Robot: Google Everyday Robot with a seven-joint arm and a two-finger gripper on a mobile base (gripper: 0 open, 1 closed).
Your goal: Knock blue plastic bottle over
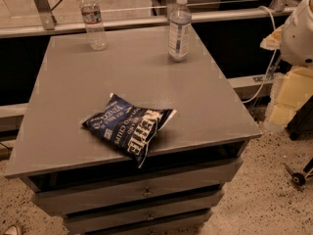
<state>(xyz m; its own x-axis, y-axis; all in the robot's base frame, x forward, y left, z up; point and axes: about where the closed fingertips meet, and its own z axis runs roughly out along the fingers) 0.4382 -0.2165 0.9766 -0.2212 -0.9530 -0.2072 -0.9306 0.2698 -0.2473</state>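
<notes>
The blue plastic bottle [179,29] stands upright near the far right edge of the grey table top [63,106]. It is clear, with a white cap and a pale blue-and-white label. My gripper is partly in view. A white rounded part of my arm [299,31] and my gripper fingers show at the right edge of the frame, beyond the table and apart from the bottle.
A slimmer clear bottle with a red-and-white label [93,21] stands upright at the far left. A dark blue chip bag [129,126] lies flat near the front edge. Drawers [142,192] sit below the top. A metal rail [122,23] runs behind the table.
</notes>
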